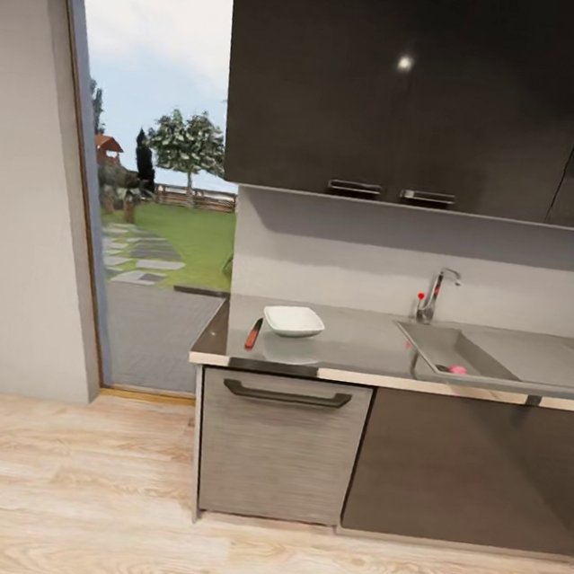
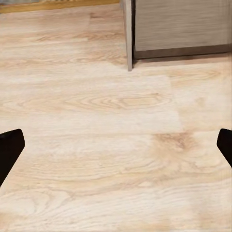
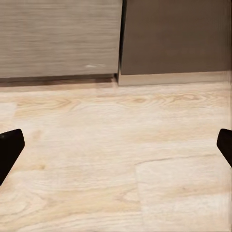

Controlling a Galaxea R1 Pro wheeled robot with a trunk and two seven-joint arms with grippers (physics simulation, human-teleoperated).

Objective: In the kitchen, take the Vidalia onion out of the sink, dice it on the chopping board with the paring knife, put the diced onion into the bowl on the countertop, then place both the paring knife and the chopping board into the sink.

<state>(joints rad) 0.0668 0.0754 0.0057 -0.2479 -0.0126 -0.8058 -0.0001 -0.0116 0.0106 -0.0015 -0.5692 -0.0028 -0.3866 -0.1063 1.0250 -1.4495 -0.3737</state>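
Across the pale wood floor stands the kitchen's grey countertop (image 1: pixel 361 347). The white square bowl (image 1: pixel 293 320) rests near the countertop's left end. Just left of the bowl lies the slim paring knife (image 1: pixel 253 333), dark with a reddish part. To the right, the recessed sink (image 1: pixel 438 343) holds the small pinkish Vidalia onion (image 1: pixel 457 370) against its front wall. The chopping board is out of view. My left gripper (image 2: pixel 116 150) and right gripper (image 3: pixel 116 150) are both open over the floor, with nothing between their fingers.
A chrome tap (image 1: pixel 432 297) with a red knob stands behind the sink. Glossy black upper cabinets (image 1: pixel 421 96) hang above. Below are a grey drawer front (image 1: pixel 280 445) and a dark cabinet door (image 1: pixel 467 469). A tall glass door (image 1: pixel 155 188) on the left looks onto a garden.
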